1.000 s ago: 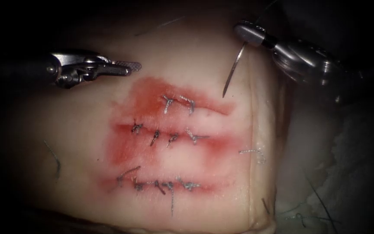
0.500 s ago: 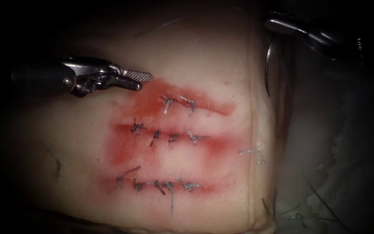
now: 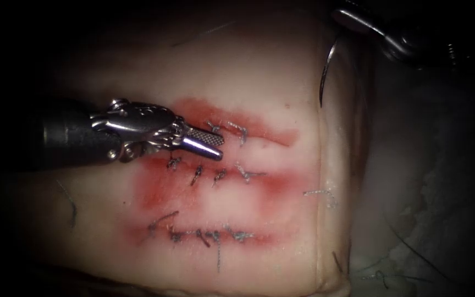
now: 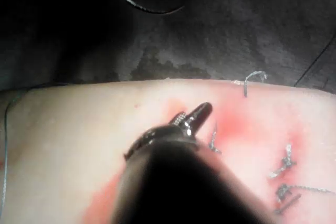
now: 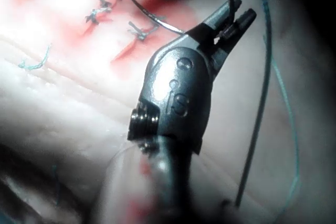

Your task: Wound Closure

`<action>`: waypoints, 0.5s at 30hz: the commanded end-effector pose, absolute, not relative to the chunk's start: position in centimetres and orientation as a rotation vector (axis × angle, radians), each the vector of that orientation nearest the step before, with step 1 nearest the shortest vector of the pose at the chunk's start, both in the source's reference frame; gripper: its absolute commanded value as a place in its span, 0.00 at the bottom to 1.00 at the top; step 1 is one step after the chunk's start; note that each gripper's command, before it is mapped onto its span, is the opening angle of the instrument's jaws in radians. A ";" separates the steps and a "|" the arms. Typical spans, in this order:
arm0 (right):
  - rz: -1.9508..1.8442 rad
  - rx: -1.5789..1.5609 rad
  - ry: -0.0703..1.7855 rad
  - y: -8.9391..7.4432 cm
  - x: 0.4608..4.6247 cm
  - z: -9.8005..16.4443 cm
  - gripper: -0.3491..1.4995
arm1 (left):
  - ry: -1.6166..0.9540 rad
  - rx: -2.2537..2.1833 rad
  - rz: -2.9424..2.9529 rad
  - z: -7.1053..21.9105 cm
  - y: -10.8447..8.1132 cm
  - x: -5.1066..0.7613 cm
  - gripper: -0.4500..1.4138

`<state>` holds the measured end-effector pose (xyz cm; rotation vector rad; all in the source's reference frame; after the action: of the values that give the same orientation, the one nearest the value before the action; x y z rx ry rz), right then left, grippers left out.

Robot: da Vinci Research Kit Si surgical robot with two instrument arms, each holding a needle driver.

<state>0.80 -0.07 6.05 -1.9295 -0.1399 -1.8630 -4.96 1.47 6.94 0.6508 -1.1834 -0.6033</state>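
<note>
The tissue bears three red cuts with grey stitches. My left tool lies low over the left end of the top cut, next to its first stitch, jaws slightly open and holding nothing; its tip hovers over a red patch. My right tool is at the far right, above the tissue's right edge, shut on the curved needle near its back end. The needle hangs in the air with its point down, clear of the tissue. Its jaws clamp the needle; teal thread trails beside them.
The middle cut and the lower cut carry several knotted stitches with short thread ends. A loose thread end lies at the tissue's right edge. Pale padding lies to the right of the tissue. The needle curves against dark cloth.
My left tool has moved right and down onto the top cut's left end, its jaws narrowing. My right tool has drawn up and right with the needle.
</note>
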 end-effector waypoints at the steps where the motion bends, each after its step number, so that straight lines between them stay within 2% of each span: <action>1: -1.934 -1.994 -0.189 -0.1 0.94 6.1 0.00 | -1.206 0.557 -0.554 7.0 1.5 -5.07 0.33; 2: -1.951 -2.005 -0.214 -0.1 0.96 6.1 0.00 | -1.214 0.502 -0.529 7.1 1.4 -5.12 0.31; 5: -1.973 -1.954 -0.477 -0.2 1.05 6.2 0.00 | -1.219 0.370 -0.400 7.2 1.4 -5.26 0.24; 8: -2.037 -2.102 -0.547 -0.3 1.13 6.3 0.00 | -1.176 0.311 -0.324 7.3 1.3 -5.38 0.20; 9: -2.051 -2.111 -0.574 -0.4 1.16 6.3 0.00 | -1.159 0.304 -0.311 7.3 1.3 -5.41 0.16; 11: -2.069 -2.070 -0.629 -0.4 1.23 6.4 0.00 | -1.144 0.300 -0.313 7.3 1.3 -5.45 0.01; 15: -2.116 -2.050 -0.746 -0.5 1.39 6.5 0.00 | -1.115 0.280 -0.315 7.4 1.3 -5.51 0.00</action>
<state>1.28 -0.53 6.48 -2.0406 -0.7617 -2.1302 -5.46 1.25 7.38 0.2769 -1.1006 -0.3079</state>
